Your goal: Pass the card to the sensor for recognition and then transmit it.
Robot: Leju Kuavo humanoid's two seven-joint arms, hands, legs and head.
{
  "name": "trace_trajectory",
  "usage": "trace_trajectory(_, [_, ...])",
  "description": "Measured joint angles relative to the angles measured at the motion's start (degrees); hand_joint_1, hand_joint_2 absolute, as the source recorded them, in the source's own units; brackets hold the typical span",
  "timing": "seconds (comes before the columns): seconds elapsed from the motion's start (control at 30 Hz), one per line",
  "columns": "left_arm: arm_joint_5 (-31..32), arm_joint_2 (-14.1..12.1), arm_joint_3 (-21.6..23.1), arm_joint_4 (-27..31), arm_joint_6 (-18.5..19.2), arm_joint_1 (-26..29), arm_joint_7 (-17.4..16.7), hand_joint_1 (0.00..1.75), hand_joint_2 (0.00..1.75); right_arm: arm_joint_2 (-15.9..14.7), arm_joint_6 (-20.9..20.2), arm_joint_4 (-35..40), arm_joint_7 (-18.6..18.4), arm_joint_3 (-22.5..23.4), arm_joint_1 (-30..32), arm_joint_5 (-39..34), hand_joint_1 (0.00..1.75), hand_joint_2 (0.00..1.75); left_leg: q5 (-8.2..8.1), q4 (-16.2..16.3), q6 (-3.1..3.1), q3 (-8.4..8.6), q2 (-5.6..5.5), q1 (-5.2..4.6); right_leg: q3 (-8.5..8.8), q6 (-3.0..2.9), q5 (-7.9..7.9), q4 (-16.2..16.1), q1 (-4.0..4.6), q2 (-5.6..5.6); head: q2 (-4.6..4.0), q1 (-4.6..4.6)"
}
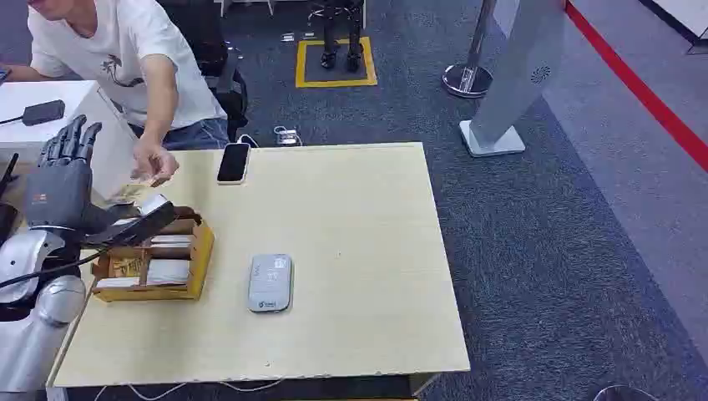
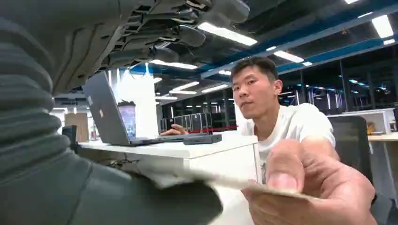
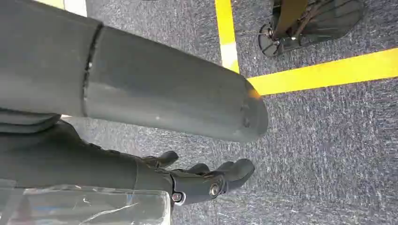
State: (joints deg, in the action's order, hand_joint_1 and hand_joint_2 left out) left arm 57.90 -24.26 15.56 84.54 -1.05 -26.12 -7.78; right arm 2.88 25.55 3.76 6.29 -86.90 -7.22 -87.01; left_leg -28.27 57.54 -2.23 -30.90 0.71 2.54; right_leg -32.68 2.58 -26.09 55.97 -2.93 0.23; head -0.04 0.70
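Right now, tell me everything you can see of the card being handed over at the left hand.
The card looks thin, flat and pale tan, nearly edge-on and blurred in the left wrist view, so any print is unreadable. A person's hand pinches one end, thumb on top. The other end reaches the left hand at its thumb; whether that hand grips it is unclear. From the head view it lies beside the table's left edge, just beyond the yellow card box.

Silver arm, grey ribbed wrist cover, dark-fingered left hand (image 1: 63, 171)
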Motion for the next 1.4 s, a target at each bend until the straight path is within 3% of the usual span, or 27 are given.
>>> trace_trajectory(0.97, [-1.09,0.07,0.02,-0.17,-1.31,1.30,-0.15,1.75,1.75,0.00,0.15,0.24,-0.04,-0.13,0.01,0.00,0.00,0.00,0.00,0.00,0.00,-0.01,-0.01,0.00,0.00,0.00,0.00,0.00,0.00,-0.01,0.02,0.00])
trace_trajectory(1.4, [-1.05,1.14,0.37,-1.01,-1.03,0.35,1.68,1.75,1.75,0.00,0.07,0.31,-0.52,-0.85,-0.03,0.02,0.00,0.00,0.00,0.01,0.00,0.00,-0.01,-0.01,-0.04,0.00,0.00,0.00,0.00,-0.01,0.00,0.02])
